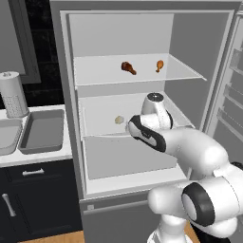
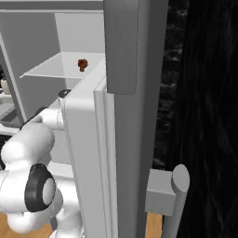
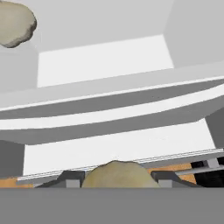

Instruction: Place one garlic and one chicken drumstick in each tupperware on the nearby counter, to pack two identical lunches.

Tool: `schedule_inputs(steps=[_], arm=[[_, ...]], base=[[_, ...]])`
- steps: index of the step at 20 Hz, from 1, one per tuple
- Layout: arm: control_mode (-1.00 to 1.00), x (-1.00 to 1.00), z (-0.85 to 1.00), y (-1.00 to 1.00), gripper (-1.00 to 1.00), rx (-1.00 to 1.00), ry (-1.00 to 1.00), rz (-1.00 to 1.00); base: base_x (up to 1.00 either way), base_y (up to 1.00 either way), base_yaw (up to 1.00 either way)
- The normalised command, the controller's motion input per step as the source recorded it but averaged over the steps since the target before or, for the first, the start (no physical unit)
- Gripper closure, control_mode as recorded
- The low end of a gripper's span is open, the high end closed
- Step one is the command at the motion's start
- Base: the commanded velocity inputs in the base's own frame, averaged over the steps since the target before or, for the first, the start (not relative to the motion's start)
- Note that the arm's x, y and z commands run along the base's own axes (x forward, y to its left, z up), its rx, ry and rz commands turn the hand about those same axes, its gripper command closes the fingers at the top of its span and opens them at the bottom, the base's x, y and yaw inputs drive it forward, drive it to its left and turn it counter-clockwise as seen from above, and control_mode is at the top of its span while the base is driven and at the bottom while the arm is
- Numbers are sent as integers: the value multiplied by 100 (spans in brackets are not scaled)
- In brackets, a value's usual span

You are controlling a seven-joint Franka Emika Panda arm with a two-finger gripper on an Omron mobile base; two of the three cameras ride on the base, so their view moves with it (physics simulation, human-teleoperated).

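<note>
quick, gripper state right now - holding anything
gripper: jaws closed on a garlic inside the fridge; a second garlic lies loose on the shelf.

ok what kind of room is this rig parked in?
A kitchen, rendered. An open white fridge holds two chicken drumsticks on its upper shelf and garlic below. Beside it, a white marbled counter over dark cabinets carries grey tupperware trays and a paper-towel roll.
</note>
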Motion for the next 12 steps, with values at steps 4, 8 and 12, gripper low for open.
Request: schedule_inputs(steps=[4, 8, 12], arm=[[-100, -100, 79, 0, 100, 0, 1, 0], [-100, -100, 42, 0, 100, 0, 2, 0], [-100, -100, 10, 0, 100, 0, 0, 0]], base=[[0, 0, 0], [0, 0, 0], [0, 0, 0]])
